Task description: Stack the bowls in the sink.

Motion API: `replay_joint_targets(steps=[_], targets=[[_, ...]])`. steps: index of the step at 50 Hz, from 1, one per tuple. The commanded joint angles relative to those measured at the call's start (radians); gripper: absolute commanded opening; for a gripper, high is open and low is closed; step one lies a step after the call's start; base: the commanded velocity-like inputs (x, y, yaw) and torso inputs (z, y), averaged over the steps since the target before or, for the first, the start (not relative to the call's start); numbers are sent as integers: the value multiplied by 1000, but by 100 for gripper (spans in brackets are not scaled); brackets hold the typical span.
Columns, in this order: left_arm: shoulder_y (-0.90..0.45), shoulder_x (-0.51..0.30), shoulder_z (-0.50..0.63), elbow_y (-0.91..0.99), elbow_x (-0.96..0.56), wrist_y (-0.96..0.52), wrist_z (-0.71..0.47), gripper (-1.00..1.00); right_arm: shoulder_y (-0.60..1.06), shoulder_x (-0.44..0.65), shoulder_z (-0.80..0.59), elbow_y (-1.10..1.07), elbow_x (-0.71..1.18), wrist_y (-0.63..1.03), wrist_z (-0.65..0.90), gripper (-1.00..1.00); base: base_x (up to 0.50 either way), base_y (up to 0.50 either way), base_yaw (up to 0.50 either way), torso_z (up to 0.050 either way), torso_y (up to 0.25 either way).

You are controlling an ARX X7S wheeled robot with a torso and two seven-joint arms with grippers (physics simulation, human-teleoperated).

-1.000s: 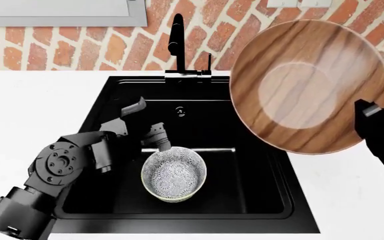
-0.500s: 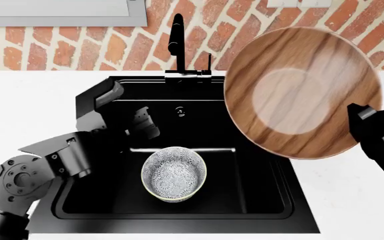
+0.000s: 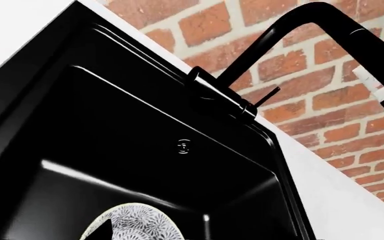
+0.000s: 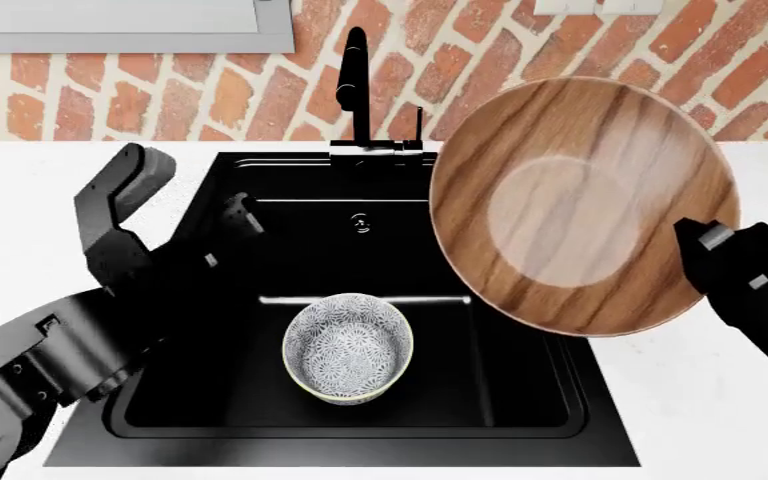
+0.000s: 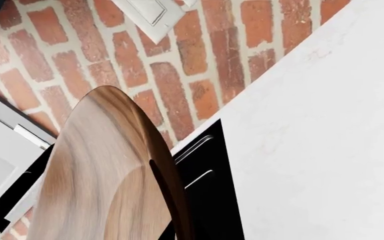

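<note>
Bowls: wood one (image 4: 578, 205) in R hand (image 4: 704, 240), no labels.

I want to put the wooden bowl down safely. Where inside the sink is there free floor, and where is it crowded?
In the sink, bare floor lies right of the white bowl, up to the right wall, and behind it toward the overflow hole. The left side is crowded by the left gripper and its arm. The wooden bowl, held by the right gripper, hangs above the right part.

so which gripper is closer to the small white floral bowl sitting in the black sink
Left. The left gripper is raised over the sink's rear left corner, apart from the white floral bowl. The right gripper is out over the right counter, holding the wide brown wooden bowl tilted in the air.
</note>
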Motion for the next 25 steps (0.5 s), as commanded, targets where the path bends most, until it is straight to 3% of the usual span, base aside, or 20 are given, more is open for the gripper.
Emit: replay_joint_targets(steps=[1,11,25], targets=[[120,-42,-105,161,-47,83,-9,100,8,35,-23,9,27,28,-8,-100,0,0,0,0,0],[243,-70,-189,241,-79,140,29,100,16,76,-61,35,80,69,9,-100,0,0,0,1,0],[315,-83,-231,263,-86,168,58,100,22,100,-86,48,102,91,0,-100,0,0,0,0,0]])
